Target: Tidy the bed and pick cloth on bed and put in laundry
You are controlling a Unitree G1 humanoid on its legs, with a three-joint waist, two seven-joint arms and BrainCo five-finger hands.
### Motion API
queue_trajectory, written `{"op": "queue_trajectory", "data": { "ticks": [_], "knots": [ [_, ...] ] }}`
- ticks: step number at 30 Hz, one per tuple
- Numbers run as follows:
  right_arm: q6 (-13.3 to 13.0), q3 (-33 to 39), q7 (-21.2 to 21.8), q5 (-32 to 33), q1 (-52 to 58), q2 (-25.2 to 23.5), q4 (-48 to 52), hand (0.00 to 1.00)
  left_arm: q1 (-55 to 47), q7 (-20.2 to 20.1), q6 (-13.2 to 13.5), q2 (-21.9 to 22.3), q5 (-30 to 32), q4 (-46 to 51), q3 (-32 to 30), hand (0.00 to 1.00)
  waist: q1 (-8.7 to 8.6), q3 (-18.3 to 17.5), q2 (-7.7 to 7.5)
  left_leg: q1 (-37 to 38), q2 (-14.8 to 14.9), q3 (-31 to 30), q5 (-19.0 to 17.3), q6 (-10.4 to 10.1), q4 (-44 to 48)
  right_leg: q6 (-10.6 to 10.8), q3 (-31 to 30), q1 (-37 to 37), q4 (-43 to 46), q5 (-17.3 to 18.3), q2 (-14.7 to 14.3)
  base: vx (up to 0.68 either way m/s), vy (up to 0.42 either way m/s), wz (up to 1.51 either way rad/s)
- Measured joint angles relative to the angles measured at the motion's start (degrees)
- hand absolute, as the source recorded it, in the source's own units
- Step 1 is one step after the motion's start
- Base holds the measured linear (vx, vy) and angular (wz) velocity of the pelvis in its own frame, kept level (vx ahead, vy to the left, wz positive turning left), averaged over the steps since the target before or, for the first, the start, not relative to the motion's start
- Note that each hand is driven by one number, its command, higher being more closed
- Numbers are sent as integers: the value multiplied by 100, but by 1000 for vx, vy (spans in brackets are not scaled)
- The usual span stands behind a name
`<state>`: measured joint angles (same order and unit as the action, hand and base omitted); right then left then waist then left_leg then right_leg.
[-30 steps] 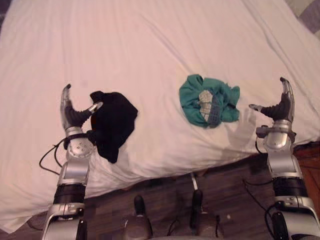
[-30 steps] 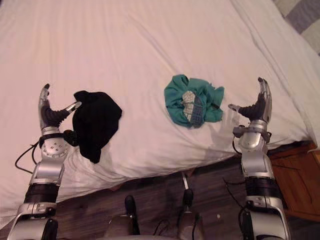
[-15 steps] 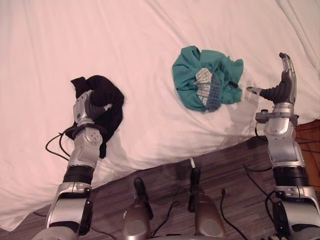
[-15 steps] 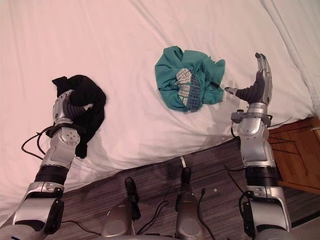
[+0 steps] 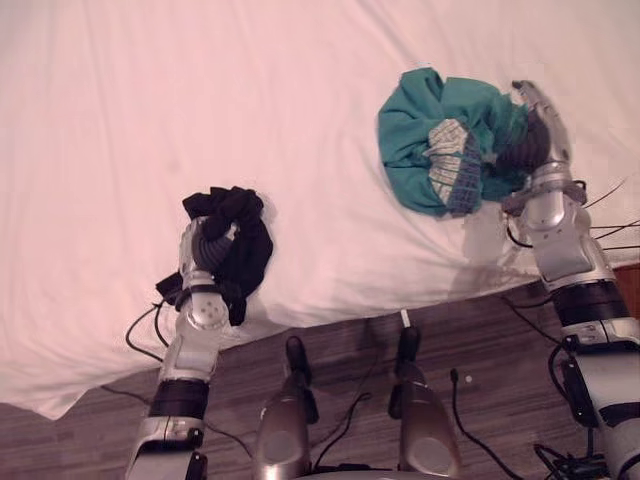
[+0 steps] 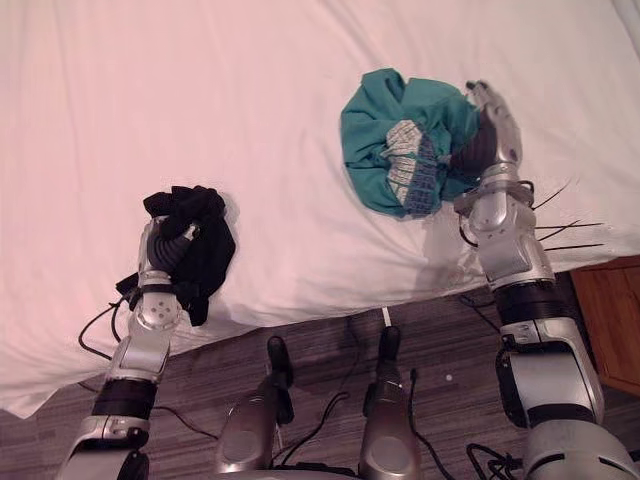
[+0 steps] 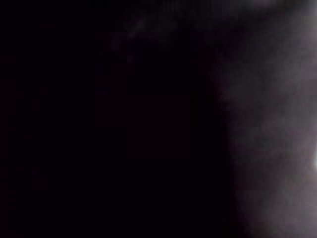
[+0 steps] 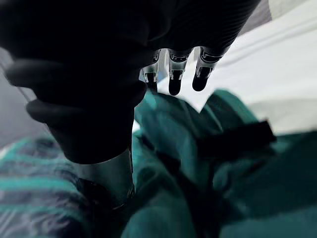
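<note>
A black cloth (image 5: 240,235) lies bunched near the front edge of the white bed (image 5: 200,90). My left hand (image 5: 205,250) has its fingers curled into the black cloth and grips it; the cloth darkens the left wrist view. A teal-green cloth (image 5: 435,125) with a checked patch lies crumpled farther right on the sheet. Against its right side rests my right hand (image 5: 537,125), open with straight fingers (image 8: 173,74). In the right wrist view its thumb (image 8: 111,173) lies on the green cloth (image 8: 228,198).
The bed's front edge runs across the lower part of the eye views, with the sheet hanging over dark wood-plank floor (image 5: 480,340). A brown wooden piece of furniture (image 6: 612,320) stands at the right beside the bed.
My left hand has curled shut on the black cloth and bunched it up. My right hand has moved left onto the green cloth. The camera has shifted too.
</note>
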<state>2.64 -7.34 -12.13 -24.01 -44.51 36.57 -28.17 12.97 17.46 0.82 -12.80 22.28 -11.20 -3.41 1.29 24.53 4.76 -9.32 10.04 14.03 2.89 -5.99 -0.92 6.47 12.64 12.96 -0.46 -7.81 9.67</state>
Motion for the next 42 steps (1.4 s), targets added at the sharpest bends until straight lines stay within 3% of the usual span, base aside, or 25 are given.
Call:
{"op": "queue_trajectory", "data": {
  "ticks": [1,2,9,14,18,20,21,24,30,32,33,34,35,36,37,39,40,41,42],
  "knots": [
    [-11,-58,25,53,-53,-2,-198,100,-100,0,66,42,-135,68,83,100,51,20,32,-2,-22,-7,2,3,1,0,15,-10,0,0,23,42,40,11],
    [-23,-73,95,129,-102,-4,-520,100,-186,-1,122,94,-266,149,177,100,121,41,73,-2,-42,-24,5,6,2,0,43,-26,3,0,48,38,39,14],
    [-223,-36,234,218,-217,-51,-1324,100,-323,-18,208,142,-643,155,369,100,123,69,128,95,-40,-146,15,20,28,2,156,-211,55,23,60,12,17,10],
    [-225,923,222,536,908,-853,-591,100,-608,-139,167,254,-657,107,400,100,114,29,76,409,-5,-142,13,18,-32,41,120,-409,285,362,43,-10,1,1],
    [-244,1544,219,886,2547,-1924,422,100,-1040,-285,63,257,-661,57,324,100,-28,-434,-133,576,-10,-106,5,12,-133,80,107,-506,335,465,41,44,5,-2],
    [-237,1880,224,1200,3633,-2693,799,100,-1192,-408,-48,258,-823,-71,251,100,-95,-772,-352,754,-21,-110,4,12,-163,78,111,-686,337,517,44,103,6,5],
    [-226,1908,225,1287,3842,-2824,848,100,-1239,-421,-57,261,-857,-73,244,100,-114,-836,-400,785,-26,-120,4,12,-167,85,90,-721,350,555,42,66,3,10],
    [-218,1933,227,1623,4656,-3369,955,100,-1493,-507,-64,346,-1205,-93,152,100,-242,-1078,-590,871,-34,-253,2,15,-173,19,-705,-767,562,990,-80,45,-8,25],
    [-228,1129,235,1790,5063,-3435,1073,100,-2141,-499,-33,1095,-2060,-179,77,100,-190,-1383,-388,879,-9,-418,-12,-4,-149,187,-689,-842,742,1144,-95,-50,-7,11],
    [-239,869,185,1790,5066,-3376,1166,100,-2195,-462,-28,1383,-2237,-177,109,100,-188,-1412,-323,363,-10,-997,-20,17,74,91,-234,-834,949,1296,-97,-115,-29,137],
    [-246,827,163,1790,5062,-3366,1185,100,-2203,-453,-31,1451,-2287,-176,109,100,-182,-1433,-288,229,-5,-1143,-51,185,26,14,-43,-838,986,1321,-109,-87,-38,219],
    [-250,818,55,1790,5051,-3405,1187,100,-2216,-440,-46,1496,-2374,-193,111,100,-151,-1501,-349,153,16,-649,-236,1060,-244,-60,532,-965,850,1242,-17,-33,-36,199],
    [-261,816,4,1789,5035,-3439,1186,100,-2196,-423,-45,1494,-2396,-229,103,100,-147,-1528,-403,68,65,-62,-389,1491,-232,-82,864,-1090,687,1169,75,47,-26,266],
    [-290,814,-62,1788,4921,-3370,1178,100,-2128,-361,-39,1515,-2400,-302,68,100,-104,-1540,-410,-241,313,1264,-356,1451,426,-8,1407,-1211,652,1148,222,102,72,254],
    [-288,816,-170,1781,4819,-3128,1194,100,-2219,-331,-52,1598,-2404,-353,39,100,6,-1559,-174,-288,545,2438,237,1891,1236,53,1961,-1413,824,1202,211,93,126,265],
    [-260,823,-220,1754,4754,-2889,1192,100,-2384,-327,-53,1677,-2405,-341,65,100,-19,-1520,15,-230,454,2936,482,1805,1068,-63,2726,-1567,1587,1446,402,-14,139,243],
    [-258,823,-219,1707,4716,-2866,1228,100,-2446,-311,-53,1670,-2408,-281,2,100,-27,-1538,28,-255,233,2832,808,1660,681,16,2910,-1658,1318,1765,250,-142,122,346],
    [-254,887,-214,1646,4857,-2883,1393,100,-2492,-273,-91,1630,-2452,-322,-67,100,-131,-1635,70,-180,-3,3131,-119,1539,258,14,3913,-2122,790,1609,121,-119,72,302],
    [-236,887,-219,1641,4867,-2928,1383,100,-2529,-272,-106,1588,-2454,-322,-66,100,-128,-1671,1,-188,-50,3224,-188,1367,264,54,4127,-2180,764,1610,163,-24,114,312]
  ]
}}
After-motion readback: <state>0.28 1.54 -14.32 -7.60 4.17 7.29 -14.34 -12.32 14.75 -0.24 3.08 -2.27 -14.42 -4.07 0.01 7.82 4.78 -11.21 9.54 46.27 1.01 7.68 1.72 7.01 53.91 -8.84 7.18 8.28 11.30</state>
